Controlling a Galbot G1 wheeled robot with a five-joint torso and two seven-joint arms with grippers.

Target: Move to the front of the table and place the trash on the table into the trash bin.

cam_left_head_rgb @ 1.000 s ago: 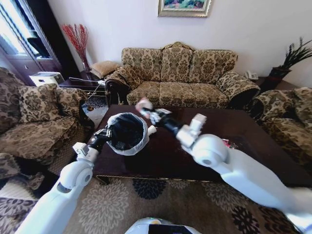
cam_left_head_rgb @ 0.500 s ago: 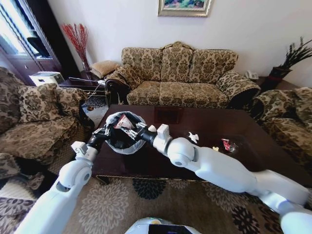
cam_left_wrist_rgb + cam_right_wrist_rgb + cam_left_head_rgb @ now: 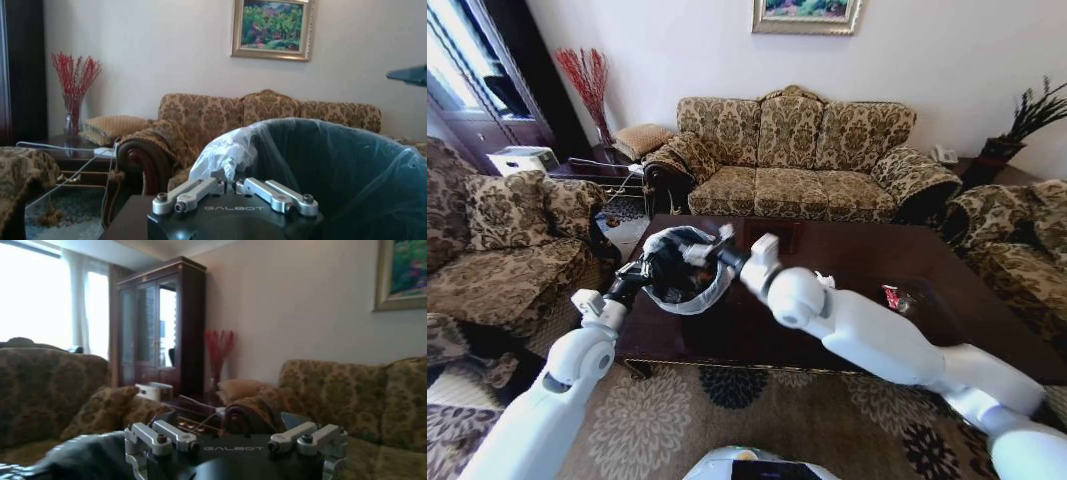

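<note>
Task partly done, judging by the layout: the small round trash bin with white rim and black bag liner (image 3: 685, 268) sits left of centre in the head view, held up over the left end of the large glossy dark brown wooden table (image 3: 857, 262). Inside the bin something pale is visible, can't tell what. Still left on the table at centre right of frame: a crushed red-white scrap (image 3: 891, 296) and a small crumpled white wrapper (image 3: 825, 281) just beside the right arm's elbow; any further bits behind the arm are hidden.

Left gripper (image 3: 639, 272) reaches up from lower left, arm bent at the elbow, fingers closed on the bin's near-left rim; the left wrist view shows the linkage drawn together on the clear plastic bag edge (image 3: 223, 152) with the dark liner to the lower right of that frame.

Right gripper (image 3: 708, 250) sits at the bin's upper right rim, over the opening, long white arm stretched diagonally from the lower right corner across the table. In the right wrist view its fingers stand wide apart with nothing between them, dark liner at lower left of that frame. Reads as a piece just released into the bin, two pieces at least to go
</note>
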